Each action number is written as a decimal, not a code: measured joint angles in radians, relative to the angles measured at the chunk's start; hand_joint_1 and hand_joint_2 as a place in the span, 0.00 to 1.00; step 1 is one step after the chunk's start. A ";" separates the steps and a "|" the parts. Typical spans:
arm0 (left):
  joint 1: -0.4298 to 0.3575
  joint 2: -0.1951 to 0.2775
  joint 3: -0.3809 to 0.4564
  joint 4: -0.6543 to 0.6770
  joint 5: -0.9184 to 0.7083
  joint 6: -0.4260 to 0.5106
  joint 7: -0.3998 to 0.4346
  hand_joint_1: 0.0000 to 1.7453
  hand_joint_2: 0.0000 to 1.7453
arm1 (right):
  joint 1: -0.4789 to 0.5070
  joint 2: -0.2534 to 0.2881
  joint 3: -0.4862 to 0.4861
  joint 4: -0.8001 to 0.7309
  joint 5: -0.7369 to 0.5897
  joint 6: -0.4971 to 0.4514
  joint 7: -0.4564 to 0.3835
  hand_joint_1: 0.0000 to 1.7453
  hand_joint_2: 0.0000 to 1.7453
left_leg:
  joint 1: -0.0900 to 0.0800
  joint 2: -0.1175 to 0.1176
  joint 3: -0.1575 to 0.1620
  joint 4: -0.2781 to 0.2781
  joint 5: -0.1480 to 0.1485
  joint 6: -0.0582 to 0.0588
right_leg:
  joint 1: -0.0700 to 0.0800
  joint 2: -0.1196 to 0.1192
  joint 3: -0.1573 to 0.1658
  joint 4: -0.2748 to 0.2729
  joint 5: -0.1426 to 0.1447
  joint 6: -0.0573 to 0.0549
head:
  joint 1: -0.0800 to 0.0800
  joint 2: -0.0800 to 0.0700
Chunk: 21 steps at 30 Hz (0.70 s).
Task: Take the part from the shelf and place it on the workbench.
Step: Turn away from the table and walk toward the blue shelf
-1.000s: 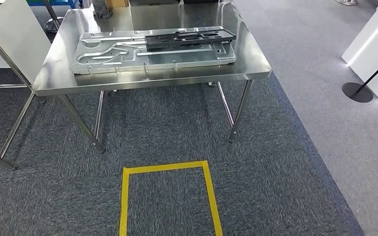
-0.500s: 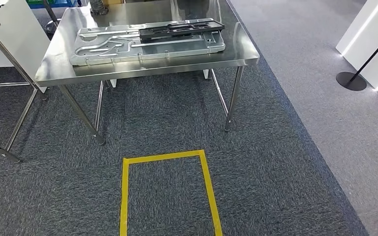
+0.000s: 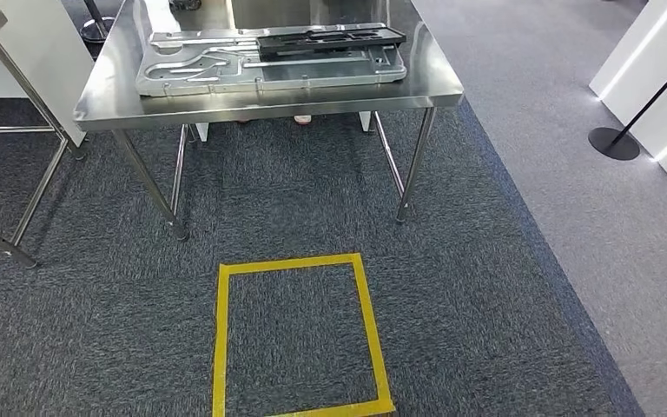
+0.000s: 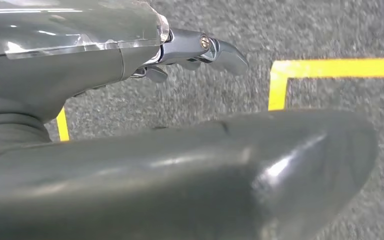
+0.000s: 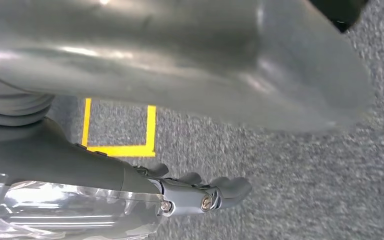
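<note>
In the head view a steel workbench [image 3: 269,100] stands ahead. A large silver moulded plate [image 3: 217,74] lies flat on it. A long flat black part [image 3: 330,39] rests on the plate's far right portion. My left hand [image 4: 145,65] hangs over the grey carpet with its thumb and fingers apart, holding nothing. My right hand [image 5: 130,175] hangs the same way, thumb away from the dark fingers [image 5: 220,192], and it holds nothing either.
A yellow tape square [image 3: 223,347] marks the carpet in front of the workbench. The slanted legs of a second steel table [image 3: 17,208] stand at the left, beside a white cabinet [image 3: 43,52]. At the right are a black stanchion base [image 3: 613,143] and white panels [image 3: 660,78].
The whole picture has shifted: the camera moved, so the workbench now sits higher in the frame and the yellow square shows more fully. The plate and black part lie as before.
</note>
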State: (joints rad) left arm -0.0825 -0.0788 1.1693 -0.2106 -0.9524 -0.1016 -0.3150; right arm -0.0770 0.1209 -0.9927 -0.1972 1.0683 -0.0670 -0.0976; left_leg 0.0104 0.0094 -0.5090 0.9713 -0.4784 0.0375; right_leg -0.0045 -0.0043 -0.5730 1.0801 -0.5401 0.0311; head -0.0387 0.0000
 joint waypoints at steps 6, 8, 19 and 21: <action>0.001 0.000 0.004 0.000 -0.001 -0.006 0.004 0.00 0.00 | 0.004 0.000 -0.008 0.000 -0.006 -0.006 0.039 0.00 1.00 | -0.008 0.001 -0.029 0.010 0.016 0.002 | -0.002 0.001 -0.016 0.085 -0.018 -0.002 | 0.000 0.000; 0.000 0.000 0.004 0.000 -0.002 -0.009 0.006 0.00 0.00 | 0.003 -0.001 -0.010 0.000 -0.008 -0.009 0.048 0.00 1.00 | -0.015 0.000 -0.031 0.017 0.015 0.000 | 0.001 0.000 0.056 -0.056 0.031 -0.009 | 0.000 0.000; -0.004 0.004 0.005 0.000 0.005 -0.009 0.012 0.00 1.00 | 0.003 -0.002 -0.010 0.000 0.003 -0.024 0.064 0.00 0.00 | -0.013 0.001 -0.042 0.022 0.024 -0.019 | 0.011 -0.001 0.067 -0.103 0.047 -0.025 | 0.000 0.000; -0.004 0.004 0.005 0.000 0.006 -0.008 0.011 0.00 1.00 | 0.003 -0.003 -0.011 0.000 0.003 -0.025 0.064 0.00 0.00 | -0.013 0.001 -0.042 0.022 0.024 -0.020 | 0.011 -0.001 0.067 -0.102 0.047 -0.026 | 0.000 0.000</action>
State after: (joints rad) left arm -0.0862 -0.0752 1.1742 -0.2110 -0.9460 -0.1094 -0.3041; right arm -0.0738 0.1184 -1.0035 -0.1972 1.0715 -0.0916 -0.0336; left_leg -0.0023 0.0105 -0.5512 0.9936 -0.4540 0.0174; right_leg 0.0067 -0.0057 -0.5065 0.9781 -0.4928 0.0054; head -0.0389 0.0000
